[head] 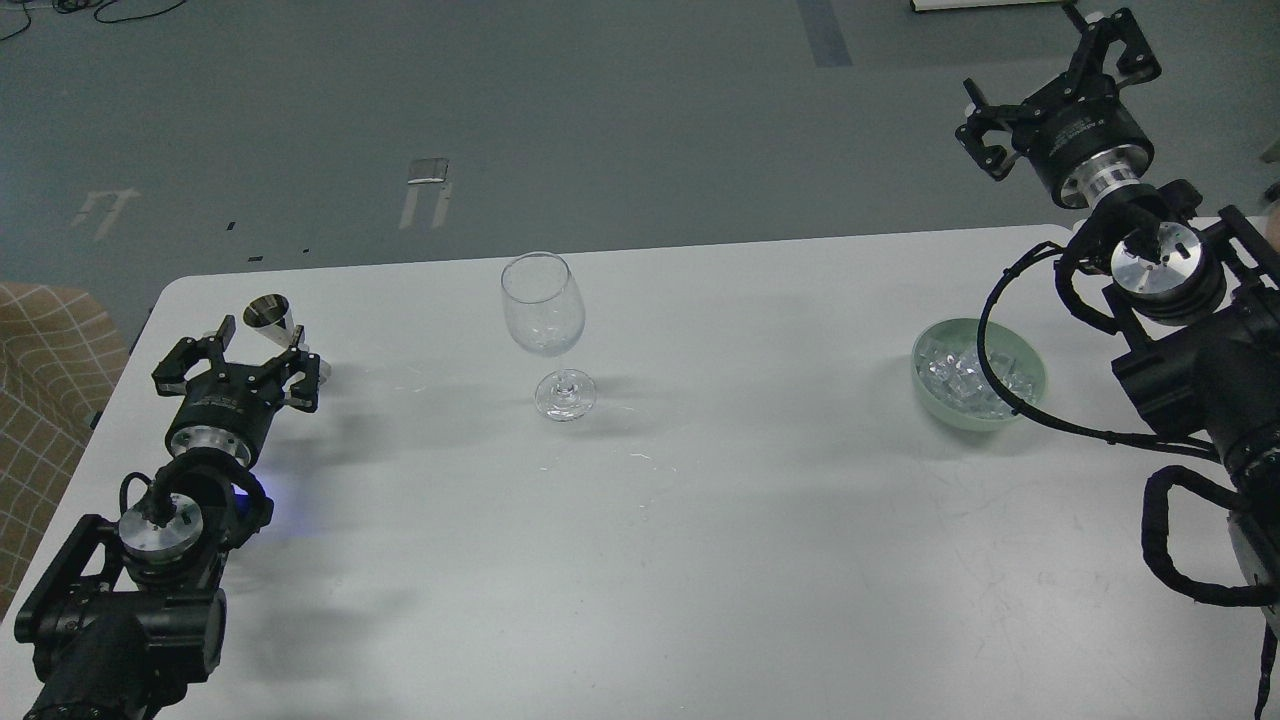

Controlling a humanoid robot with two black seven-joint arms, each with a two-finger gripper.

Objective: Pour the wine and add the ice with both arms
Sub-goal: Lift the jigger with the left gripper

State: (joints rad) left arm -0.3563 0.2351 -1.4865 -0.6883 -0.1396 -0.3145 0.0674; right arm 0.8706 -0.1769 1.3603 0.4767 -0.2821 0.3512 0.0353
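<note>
Left arm: nearest the camera at the lower left, it ran up over the table (640, 560) toward a small metal cup, probably so that the wine could be reached without crossing the middle.
Left claw (262, 362): its fingers stood spread, the tips just short of the cup (268, 316) or touching its base; which of the two could not be told. It gripped nothing firmly.
Metal cup: upright, its open mouth turned upward, near the table's left edge. Any wine inside was too clear to see.
Wine glass (543, 305): upright on its foot at the table's middle, well apart from both claws, likely set there so either arm could reach it. Faint glints inside might have been ice or mere reflections.
Right claw (1065, 85): raised above the far right corner, fingers spread wide and empty, clear of everything.
Bowl (925, 380): pale green, on the right side below the right arm, a black cable looping across its front.
Ice (960, 372): clear cubes heaped inside the bowl, close to the arm that would fetch them.
Stage: judged early; the cup was not yet lifted.
</note>
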